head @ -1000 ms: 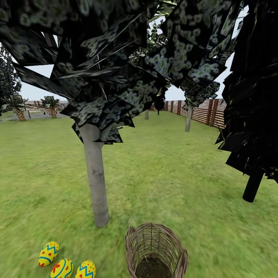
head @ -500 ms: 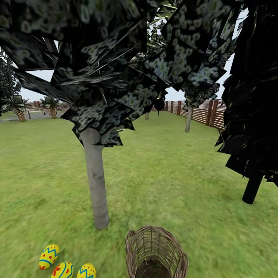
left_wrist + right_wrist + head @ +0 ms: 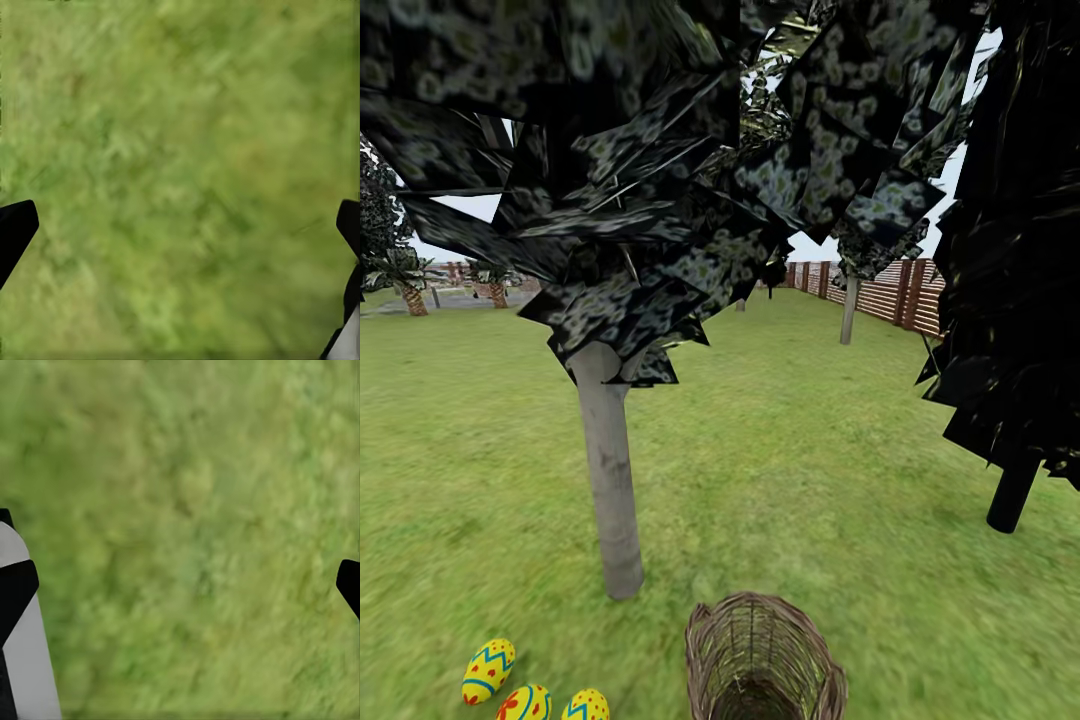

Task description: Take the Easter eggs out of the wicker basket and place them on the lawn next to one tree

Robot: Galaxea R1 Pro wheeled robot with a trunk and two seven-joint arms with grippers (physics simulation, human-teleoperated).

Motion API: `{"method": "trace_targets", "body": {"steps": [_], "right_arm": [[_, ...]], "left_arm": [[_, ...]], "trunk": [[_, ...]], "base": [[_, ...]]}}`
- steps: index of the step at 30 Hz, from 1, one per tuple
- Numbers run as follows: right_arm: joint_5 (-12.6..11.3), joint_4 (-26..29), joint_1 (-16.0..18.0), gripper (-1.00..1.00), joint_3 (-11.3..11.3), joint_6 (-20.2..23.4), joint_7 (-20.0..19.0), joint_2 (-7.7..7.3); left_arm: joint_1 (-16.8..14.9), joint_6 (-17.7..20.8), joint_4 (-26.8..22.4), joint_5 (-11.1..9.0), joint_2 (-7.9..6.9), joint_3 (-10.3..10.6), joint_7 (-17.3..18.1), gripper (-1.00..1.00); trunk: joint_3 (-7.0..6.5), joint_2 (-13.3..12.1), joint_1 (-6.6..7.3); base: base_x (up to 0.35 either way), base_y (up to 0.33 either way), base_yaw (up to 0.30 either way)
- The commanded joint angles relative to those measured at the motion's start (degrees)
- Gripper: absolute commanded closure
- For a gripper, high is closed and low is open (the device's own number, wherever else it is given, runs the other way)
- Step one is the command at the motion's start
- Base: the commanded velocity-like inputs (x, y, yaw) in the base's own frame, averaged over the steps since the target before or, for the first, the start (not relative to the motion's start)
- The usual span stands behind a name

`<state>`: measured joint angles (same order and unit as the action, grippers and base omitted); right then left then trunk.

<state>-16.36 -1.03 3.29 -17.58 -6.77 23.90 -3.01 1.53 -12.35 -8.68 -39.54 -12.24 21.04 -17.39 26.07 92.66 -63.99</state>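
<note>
While we are looking down from the head camera, the three Easter eggs are lying on the lawn in a close cluster, near the foot of the tree with the pale grey trunk, two of them partly cut by the picture's lower edge. Just to the right of them the wicker basket is lying on the grass, its woven inside facing us; we are seeing no egg in the part that shows. A black-trunked tree is standing well apart at the right, and a slat fence is running along the far side of the garden. Through the left wrist camera we are seeing blurred grass with the left gripper spread wide, its jaws parted and holding nothing. Through the right wrist camera we are again looking at bare grass, the right gripper likewise having its jaws wide apart and empty.
</note>
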Motion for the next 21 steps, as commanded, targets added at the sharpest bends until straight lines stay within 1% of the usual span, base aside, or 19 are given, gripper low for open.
{"method": "trace_targets", "body": {"steps": [1, 21], "right_arm": [[-0.6, -0.1, 0.1, -1.00, -0.4, -0.3, 0.0, 0.02], [-0.6, -0.1, 0.1, -1.00, -0.4, -0.3, 0.0, 0.02]], "left_arm": [[0.0, 0.0, -0.2, -0.4, -0.01, 0.5, -0.4, -1.00], [0.0, -0.1, -0.2, -0.3, 1.14, 0.6, -0.1, -1.00]], "trunk": [[-0.13, -0.4, 0.23], [-3.73, -8.4, 4.62]], "base": [[0.000, 0.000, 0.000], [0.000, 0.000, 0.000]]}}
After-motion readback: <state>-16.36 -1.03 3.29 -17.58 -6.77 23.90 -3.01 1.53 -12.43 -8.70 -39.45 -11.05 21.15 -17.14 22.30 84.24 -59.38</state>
